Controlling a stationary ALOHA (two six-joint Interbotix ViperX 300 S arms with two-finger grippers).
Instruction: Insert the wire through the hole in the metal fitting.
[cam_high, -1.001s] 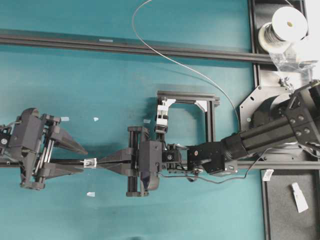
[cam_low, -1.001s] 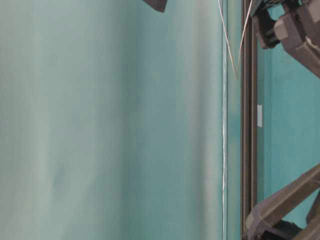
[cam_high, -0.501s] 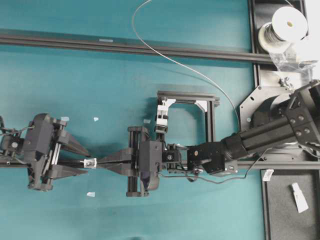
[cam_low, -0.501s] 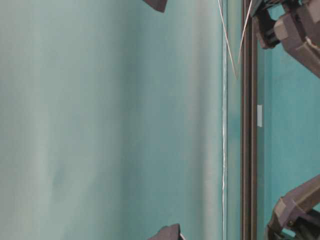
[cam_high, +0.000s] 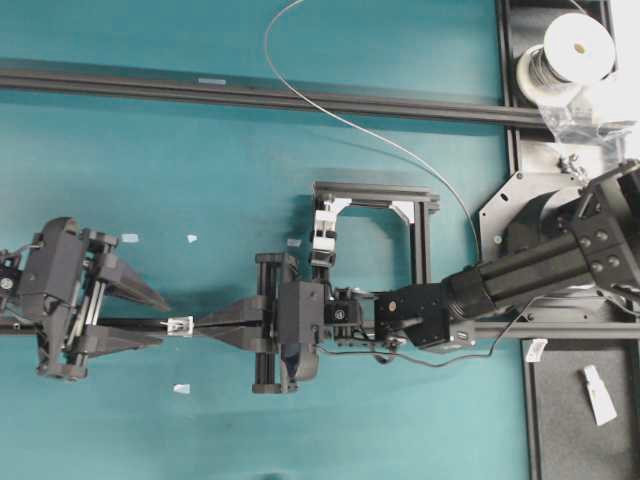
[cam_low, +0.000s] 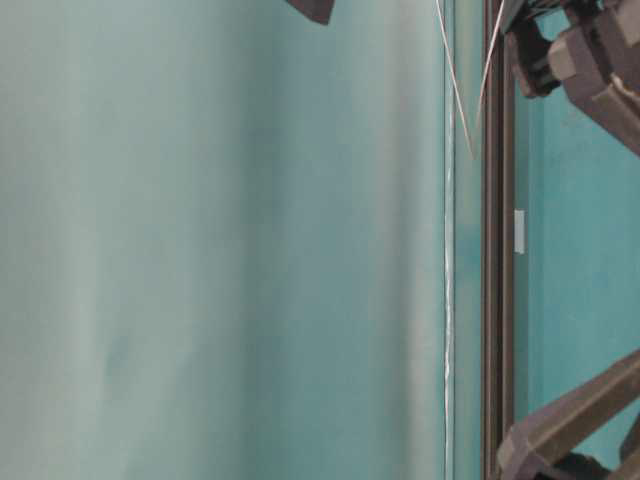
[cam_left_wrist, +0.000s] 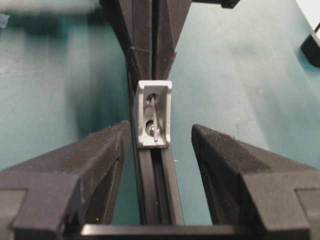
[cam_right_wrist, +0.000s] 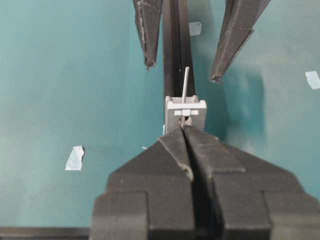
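With my right gripper (cam_right_wrist: 186, 137) pinched on the wire (cam_right_wrist: 185, 79) behind the metal fitting (cam_right_wrist: 186, 111) on the rail (cam_right_wrist: 171, 47), and my empty left gripper (cam_left_wrist: 158, 145) part-open astride it, I'd close only on the poked-through tip, plain in the right wrist view, faint overhead.

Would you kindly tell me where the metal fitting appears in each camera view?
Overhead: metal fitting, lower left, on the black rail.
Table-level: not in view.
Left wrist: centre, upright on the rail.
Right wrist: centre, beyond the shut right tool.
Shared landmark: the black rail.
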